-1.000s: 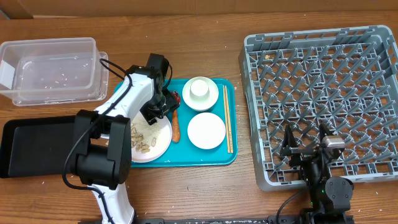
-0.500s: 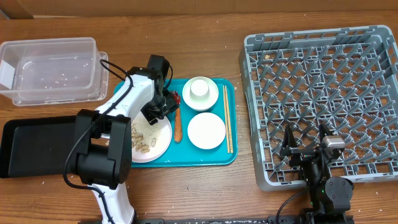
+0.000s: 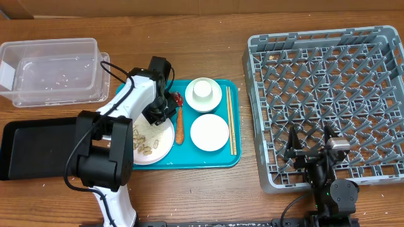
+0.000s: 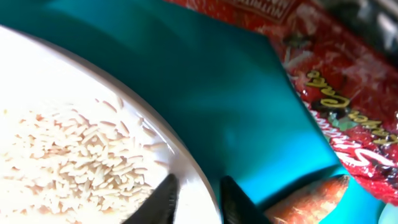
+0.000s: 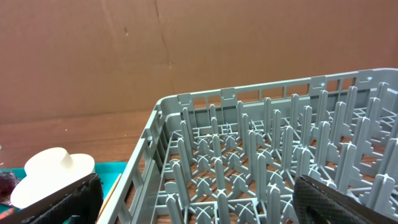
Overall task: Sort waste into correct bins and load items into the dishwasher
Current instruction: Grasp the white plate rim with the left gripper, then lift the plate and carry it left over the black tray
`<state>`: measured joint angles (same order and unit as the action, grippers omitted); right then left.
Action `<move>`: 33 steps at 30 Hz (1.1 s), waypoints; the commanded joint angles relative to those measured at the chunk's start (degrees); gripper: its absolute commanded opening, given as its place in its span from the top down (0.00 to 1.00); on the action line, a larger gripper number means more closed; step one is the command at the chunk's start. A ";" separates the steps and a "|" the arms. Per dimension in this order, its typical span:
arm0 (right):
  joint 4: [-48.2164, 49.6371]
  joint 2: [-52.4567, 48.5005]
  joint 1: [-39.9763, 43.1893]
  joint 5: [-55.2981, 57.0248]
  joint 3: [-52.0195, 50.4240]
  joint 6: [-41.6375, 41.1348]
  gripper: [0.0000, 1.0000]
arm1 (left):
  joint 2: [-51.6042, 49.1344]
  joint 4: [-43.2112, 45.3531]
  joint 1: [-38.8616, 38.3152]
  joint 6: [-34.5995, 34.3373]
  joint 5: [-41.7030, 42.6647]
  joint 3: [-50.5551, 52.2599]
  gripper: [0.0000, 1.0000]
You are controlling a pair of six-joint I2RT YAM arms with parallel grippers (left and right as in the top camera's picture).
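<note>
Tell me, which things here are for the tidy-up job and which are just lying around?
For the job: red wrapper, carrot, shells, big plate, small plate, bowl, cup, chopsticks, clear tub, black tray, grey rack.

Just lying about: teal tray, wooden table.

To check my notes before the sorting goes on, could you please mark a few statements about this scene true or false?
The carrot lies on the teal tray beside the large plate: true.
The chopsticks stand in the grey rack: false, they lie on the teal tray.
The right gripper is open: true.
The red wrapper is in the black tray: false, it lies on the teal tray.
</note>
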<state>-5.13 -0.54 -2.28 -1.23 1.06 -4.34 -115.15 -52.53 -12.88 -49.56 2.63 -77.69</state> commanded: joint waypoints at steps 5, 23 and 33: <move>0.31 0.33 0.11 0.28 -0.59 -0.13 0.00 | -1.75 -0.26 -1.05 -0.15 0.37 1.38 0.94; 0.33 0.33 0.11 0.28 -0.59 -0.13 0.00 | -0.90 -11.32 -1.88 1.77 -0.26 -1.92 0.96; 0.33 0.33 0.11 0.28 -0.59 -0.13 0.00 | 0.57 -14.58 -1.95 4.57 -1.29 -4.28 0.96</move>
<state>-5.15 -0.54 -2.28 -1.23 1.06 -4.32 -114.91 -66.46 -14.61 -46.68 1.87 -80.75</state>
